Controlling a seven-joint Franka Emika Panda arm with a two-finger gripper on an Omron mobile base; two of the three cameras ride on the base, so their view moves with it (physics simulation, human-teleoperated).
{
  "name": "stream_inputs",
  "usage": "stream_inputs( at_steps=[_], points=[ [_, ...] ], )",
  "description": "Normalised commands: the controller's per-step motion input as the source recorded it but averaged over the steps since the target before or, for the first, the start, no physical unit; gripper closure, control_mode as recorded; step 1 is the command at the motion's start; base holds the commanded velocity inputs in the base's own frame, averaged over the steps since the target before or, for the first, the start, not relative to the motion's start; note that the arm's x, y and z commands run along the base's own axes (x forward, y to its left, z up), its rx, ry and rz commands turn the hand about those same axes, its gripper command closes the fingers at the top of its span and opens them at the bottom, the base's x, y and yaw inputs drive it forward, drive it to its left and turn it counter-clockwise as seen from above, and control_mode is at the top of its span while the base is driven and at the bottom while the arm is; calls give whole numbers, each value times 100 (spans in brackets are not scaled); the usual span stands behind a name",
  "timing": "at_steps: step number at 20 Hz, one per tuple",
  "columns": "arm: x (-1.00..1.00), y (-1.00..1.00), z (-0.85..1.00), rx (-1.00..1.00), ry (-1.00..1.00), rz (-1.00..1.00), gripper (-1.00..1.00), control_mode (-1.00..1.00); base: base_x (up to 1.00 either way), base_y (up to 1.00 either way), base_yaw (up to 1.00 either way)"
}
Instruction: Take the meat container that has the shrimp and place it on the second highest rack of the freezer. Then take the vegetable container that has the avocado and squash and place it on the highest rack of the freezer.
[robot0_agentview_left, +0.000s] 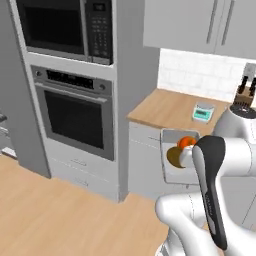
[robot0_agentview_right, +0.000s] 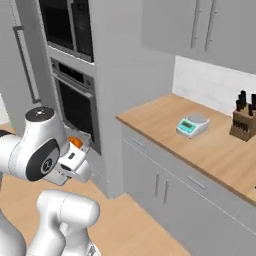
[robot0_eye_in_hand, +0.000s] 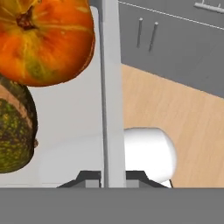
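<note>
**Vegetable tray in the grip, carried off the counter**

Clamped tight on the side wall of the vegetable container (robot0_eye_in_hand: 111, 87), gripper (robot0_eye_in_hand: 112, 177) with one fingertip either side of the rim. Inside the tray, the squash (robot0_eye_in_hand: 46, 39) at the far end and the avocado (robot0_eye_in_hand: 13, 127) just beside it, only the squash close to the gripped wall. Seen from the left base camera, vegetable container (robot0_agentview_left: 172, 136) held in the air in front of the wooden counter (robot0_agentview_left: 165, 107), at about counter height, with the squash (robot0_agentview_left: 187, 142) and avocado (robot0_agentview_left: 175, 156) showing past the forearm. From the right, only a sliver of squash (robot0_agentview_right: 75, 142) peeking beside the wrist, near the oven (robot0_agentview_right: 75, 102).

Probably mid-carry toward the freezer for the highest rack. For a clean carry: keep the tray level, since two round pieces sit loose and could roll toward the low side. Move slowly through turns. A one-wall grip leaves the tray hanging off to one side, so no sudden stops. Clear the counter edge and oven front before swinging wide.
</note>
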Motion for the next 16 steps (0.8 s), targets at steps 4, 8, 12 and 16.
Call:
stream_inputs(
  at_steps=[4,8,12,16],
  points=[
    [0,0,0,0,0,0,100,100,-3,45,88],
    [0,0,0,0,0,0,100,100,4,52,75],
    [0,0,0,0,0,0,100,100,10,60,72],
    [0,0,0,0,0,0,100,100,70,27,52]
  ],
)
